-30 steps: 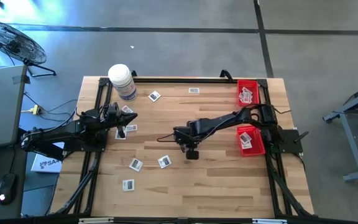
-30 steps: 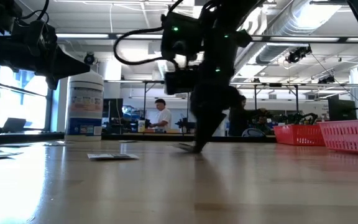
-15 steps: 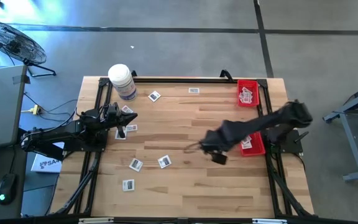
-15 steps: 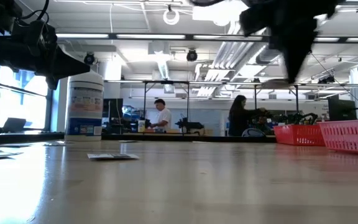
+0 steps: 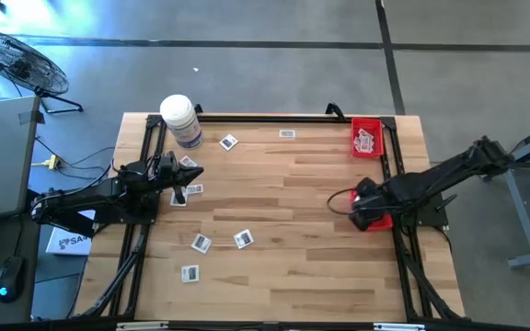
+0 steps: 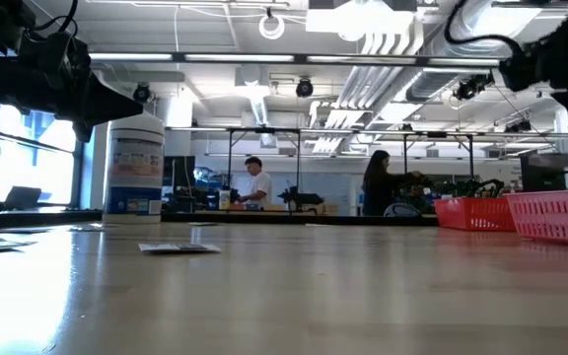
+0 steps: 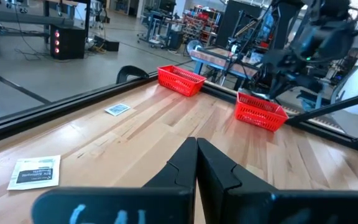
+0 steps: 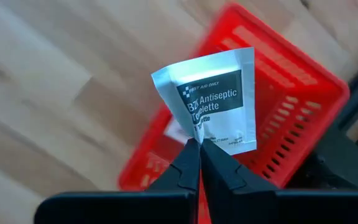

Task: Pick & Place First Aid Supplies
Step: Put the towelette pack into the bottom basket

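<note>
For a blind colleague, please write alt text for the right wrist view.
The right gripper, jaws shut, holds a white antiseptic towelette packet by its lower edge above a red basket on the wooden table.

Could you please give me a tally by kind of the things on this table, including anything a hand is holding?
red baskets: 2
white jar: 1
packets loose on open wood: 5
packet in the right hand: 1
Total: 9
More packets beside the left hand and inside the baskets are too hidden to count.
</note>
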You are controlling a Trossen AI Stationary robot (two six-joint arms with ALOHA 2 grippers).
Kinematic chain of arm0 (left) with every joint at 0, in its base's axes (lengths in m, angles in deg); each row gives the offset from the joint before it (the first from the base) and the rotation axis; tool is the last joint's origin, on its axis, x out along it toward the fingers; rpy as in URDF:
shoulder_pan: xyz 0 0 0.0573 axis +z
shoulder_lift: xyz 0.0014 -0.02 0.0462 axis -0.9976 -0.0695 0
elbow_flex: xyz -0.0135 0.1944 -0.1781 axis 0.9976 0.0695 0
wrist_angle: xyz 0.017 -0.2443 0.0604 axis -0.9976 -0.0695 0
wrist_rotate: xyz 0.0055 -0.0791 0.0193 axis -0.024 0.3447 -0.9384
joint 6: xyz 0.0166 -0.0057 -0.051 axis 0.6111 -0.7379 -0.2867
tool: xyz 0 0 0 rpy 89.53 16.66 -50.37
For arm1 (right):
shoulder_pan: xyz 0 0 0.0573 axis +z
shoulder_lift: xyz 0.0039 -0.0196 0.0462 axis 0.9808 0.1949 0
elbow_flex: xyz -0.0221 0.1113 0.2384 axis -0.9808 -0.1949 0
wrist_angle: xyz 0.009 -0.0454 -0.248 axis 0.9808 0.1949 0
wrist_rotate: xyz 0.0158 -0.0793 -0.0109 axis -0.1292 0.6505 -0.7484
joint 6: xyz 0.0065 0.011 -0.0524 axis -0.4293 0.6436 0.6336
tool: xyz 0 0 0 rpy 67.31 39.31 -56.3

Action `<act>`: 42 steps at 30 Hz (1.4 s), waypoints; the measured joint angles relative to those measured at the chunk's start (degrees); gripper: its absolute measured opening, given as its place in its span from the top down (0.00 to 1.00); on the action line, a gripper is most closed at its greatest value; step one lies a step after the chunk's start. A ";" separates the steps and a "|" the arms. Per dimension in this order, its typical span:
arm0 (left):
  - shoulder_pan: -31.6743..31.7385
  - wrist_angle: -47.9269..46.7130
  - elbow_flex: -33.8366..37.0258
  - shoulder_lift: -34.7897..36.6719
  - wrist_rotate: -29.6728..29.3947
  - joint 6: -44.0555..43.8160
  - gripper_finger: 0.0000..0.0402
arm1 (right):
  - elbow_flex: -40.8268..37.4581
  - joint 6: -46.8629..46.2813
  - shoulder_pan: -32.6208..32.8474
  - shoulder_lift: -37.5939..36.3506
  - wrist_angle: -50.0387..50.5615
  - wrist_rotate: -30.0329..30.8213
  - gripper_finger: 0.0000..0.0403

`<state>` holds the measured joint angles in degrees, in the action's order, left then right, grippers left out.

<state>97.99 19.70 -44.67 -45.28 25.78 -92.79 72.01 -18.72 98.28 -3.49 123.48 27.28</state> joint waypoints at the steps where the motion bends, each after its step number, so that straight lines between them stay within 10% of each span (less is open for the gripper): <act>1: 0.02 0.00 0.00 -0.02 -0.01 -0.01 1.00 | -1.49 -0.81 -0.72 -1.03 -0.01 0.02 1.00; 28: 0.01 0.00 0.01 -0.02 0.00 0.00 1.00 | -2.65 15.30 -13.76 14.99 -1.11 -5.07 0.75; 42: -0.01 0.00 0.00 -0.02 0.00 -0.02 1.00 | 20.06 23.22 -10.02 18.62 -11.52 0.50 0.79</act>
<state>97.98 19.70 -44.67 -45.30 25.77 -92.81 92.07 4.49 88.27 15.13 111.97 27.79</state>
